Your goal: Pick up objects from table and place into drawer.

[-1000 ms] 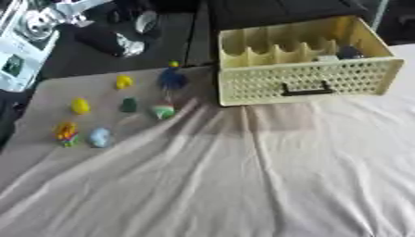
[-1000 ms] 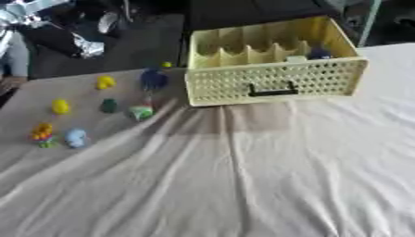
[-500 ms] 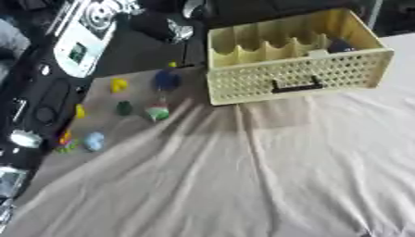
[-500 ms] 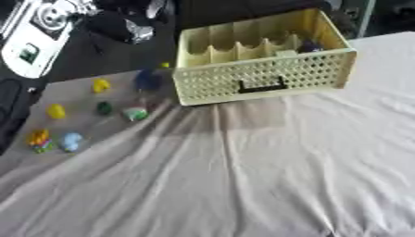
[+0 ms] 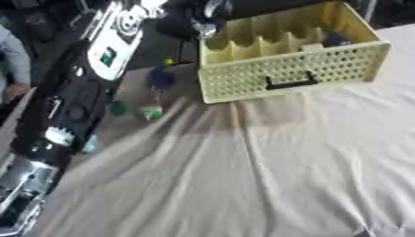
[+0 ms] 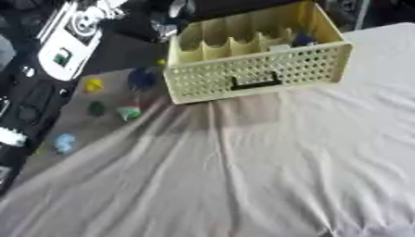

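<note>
A pale yellow perforated drawer [image 5: 243,78] with a black handle stands open at the top of the cloth, with a blue object [image 5: 336,38] in its right rear compartment. Small toys lie left of it: a dark blue one [image 6: 142,77], a yellow one [image 6: 94,84], a dark green one [image 6: 97,109], a green and white one [image 6: 128,112] and a light blue one [image 6: 64,141]. My left arm [image 5: 69,106], black with a white forearm, runs up the left side. Its hand [image 5: 201,18] is a dark blur beyond the drawer's left rear corner. The arm hides some toys in the left eye view.
A wrinkled beige cloth [image 5: 267,176] covers the table. Dark floor and equipment lie past the table's far left edge. A person's sleeve [image 5: 15,55] shows at the far left.
My left arm has swung in from the upper left and now fills the left side, its hand moving right toward the drawer. The camera has tilted. The toys and drawer have not moved.
</note>
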